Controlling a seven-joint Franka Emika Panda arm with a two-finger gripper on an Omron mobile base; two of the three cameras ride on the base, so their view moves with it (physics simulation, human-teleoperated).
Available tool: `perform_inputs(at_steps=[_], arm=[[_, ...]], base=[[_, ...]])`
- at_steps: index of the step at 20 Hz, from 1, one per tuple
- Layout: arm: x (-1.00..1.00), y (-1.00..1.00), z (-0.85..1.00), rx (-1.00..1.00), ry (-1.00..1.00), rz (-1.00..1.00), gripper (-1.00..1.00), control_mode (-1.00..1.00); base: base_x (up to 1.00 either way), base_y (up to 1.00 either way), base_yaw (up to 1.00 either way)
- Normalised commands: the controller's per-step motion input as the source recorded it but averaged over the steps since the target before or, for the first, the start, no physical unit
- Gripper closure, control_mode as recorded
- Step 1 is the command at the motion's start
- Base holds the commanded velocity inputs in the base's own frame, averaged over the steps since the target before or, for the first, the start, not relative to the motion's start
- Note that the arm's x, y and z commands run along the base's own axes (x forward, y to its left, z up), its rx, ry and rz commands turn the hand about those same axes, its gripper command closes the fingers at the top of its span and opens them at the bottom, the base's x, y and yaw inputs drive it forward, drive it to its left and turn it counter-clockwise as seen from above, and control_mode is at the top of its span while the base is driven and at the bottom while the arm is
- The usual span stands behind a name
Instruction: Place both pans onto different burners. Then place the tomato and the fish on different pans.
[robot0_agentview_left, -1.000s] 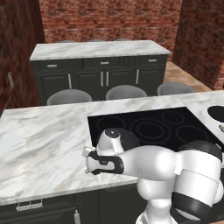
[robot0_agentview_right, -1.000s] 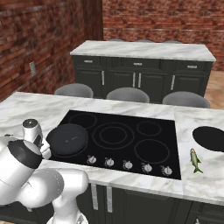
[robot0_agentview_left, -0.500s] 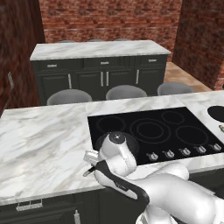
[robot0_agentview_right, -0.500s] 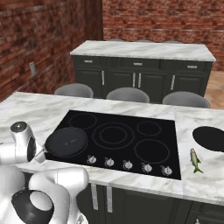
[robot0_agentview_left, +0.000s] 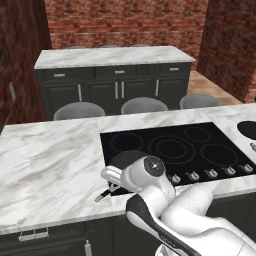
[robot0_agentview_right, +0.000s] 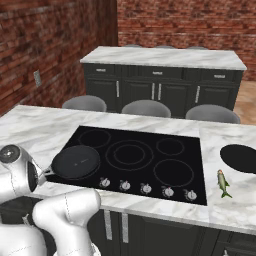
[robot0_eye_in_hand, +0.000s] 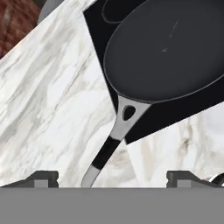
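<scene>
Gripper (robot0_eye_in_hand: 112, 183) spread wide, holding nothing, fingertips either side of the pan handle (robot0_eye_in_hand: 105, 153) but clear of it. Near pan (robot0_agentview_right: 76, 161) round, shallow, matte black, sitting on the front-left burner of the glossy black cooktop (robot0_agentview_right: 150, 165), thin handle poking out over the white marble counter (robot0_agentview_left: 50, 165). Second pan (robot0_agentview_right: 241, 158) on the marble right of the cooktop, slim greenish fish (robot0_agentview_right: 222, 182) just beside it. Grey stools (robot0_agentview_right: 145, 107) behind, dark cabinets, red brick walls.
</scene>
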Motion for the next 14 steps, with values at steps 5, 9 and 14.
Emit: perform_inputs(at_steps=[5, 9, 14], arm=[[0.00, 0.00, 0.89, 0.02, -0.04, 0.14, -1.00, -1.00], [0.07, 0.21, 0.50, -0.03, 0.00, 0.24, -1.00, -1.00], [0.05, 0.48, 0.27, -0.17, 0.01, 0.26, -1.00, -1.00]], base=[[0.00, 0.00, 0.00], [0.00, 0.00, 0.00], [0.00, 0.00, 0.00]])
